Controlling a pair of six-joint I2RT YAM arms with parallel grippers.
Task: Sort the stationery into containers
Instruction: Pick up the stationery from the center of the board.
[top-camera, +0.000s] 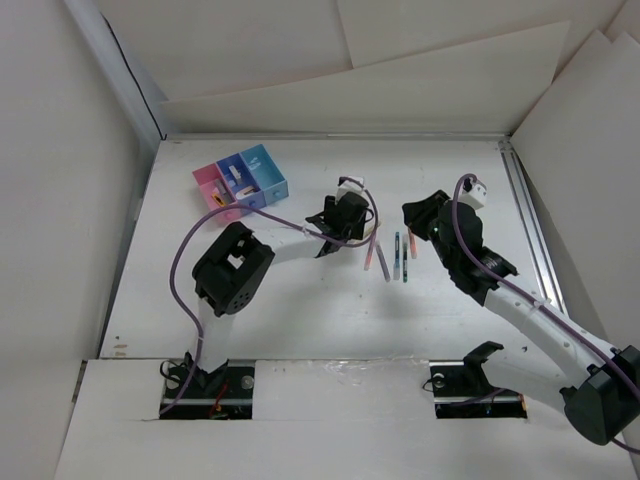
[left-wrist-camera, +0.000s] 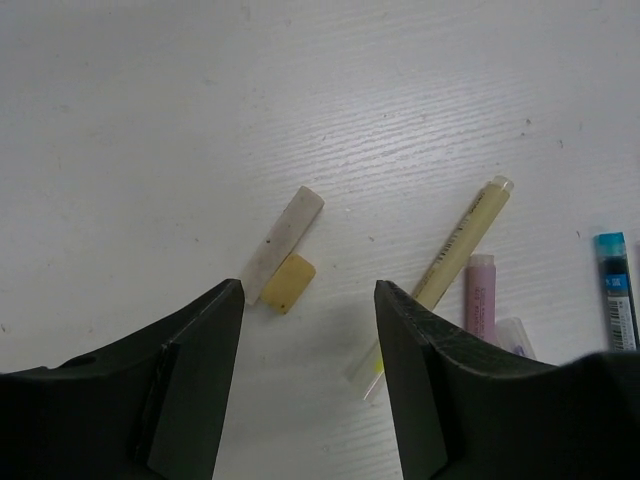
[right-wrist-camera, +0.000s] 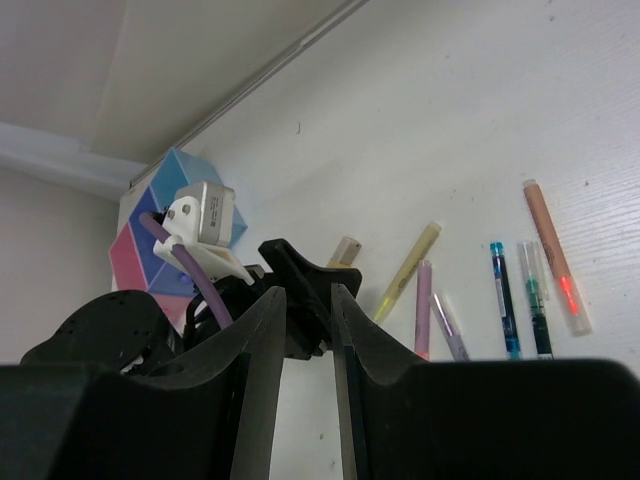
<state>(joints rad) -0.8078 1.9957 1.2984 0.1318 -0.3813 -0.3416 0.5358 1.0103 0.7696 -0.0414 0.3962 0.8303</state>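
Three joined bins stand at the back left: pink (top-camera: 213, 190), dark blue (top-camera: 240, 180) and light blue (top-camera: 265, 168), with small items inside. My left gripper (top-camera: 335, 228) (left-wrist-camera: 305, 292) is open and empty, just above the table. Ahead of its fingertips lies a tan-and-white eraser block (left-wrist-camera: 284, 247); a yellow pen (left-wrist-camera: 462, 245), a pink one (left-wrist-camera: 482, 298) and a blue pen (left-wrist-camera: 615, 300) lie to its right. My right gripper (top-camera: 422, 215) (right-wrist-camera: 307, 295) is open by a narrow gap and empty, right of the row of pens (top-camera: 398, 255).
The right wrist view shows the left gripper (right-wrist-camera: 300, 275) straight ahead, the bins (right-wrist-camera: 135, 255) behind it, and several pens (right-wrist-camera: 502, 300) on the white table. A raised rail (top-camera: 530, 230) runs along the table's right side. White boards wall in the back.
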